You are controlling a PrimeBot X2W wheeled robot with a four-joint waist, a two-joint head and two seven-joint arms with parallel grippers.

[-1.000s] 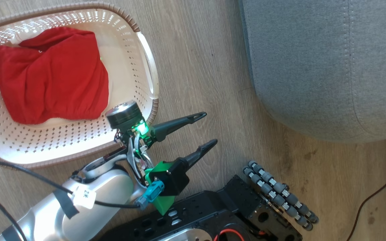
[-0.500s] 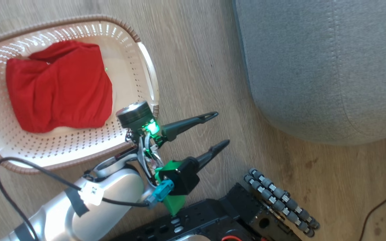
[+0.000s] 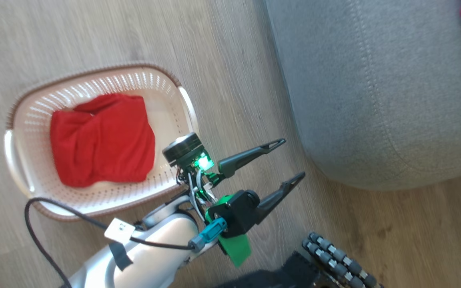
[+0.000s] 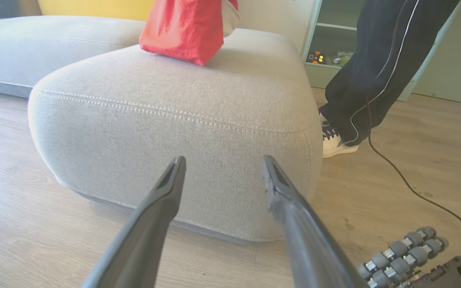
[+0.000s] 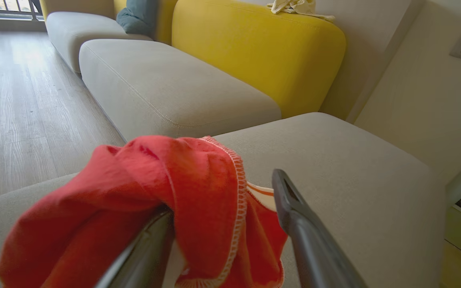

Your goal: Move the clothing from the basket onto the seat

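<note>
Bright daylight throughout. The head view is smeared with motion blur, the wood floor around the basket streaked, and the basket's perforated wall glows with sun. The left wrist view is sharp, with a soft shadow under the seat. In the right wrist view the red garment is soft-edged, and the floor beyond it glares.

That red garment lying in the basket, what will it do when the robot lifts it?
Probably floppy: the red garment lies crumpled in soft folds in the basket, so it should sag and hang from wherever the jaws pinch it. It is likely light, being thin cloth. It looks unlikely to roll or break, though a trailing edge might drag on the basket's side.
</note>
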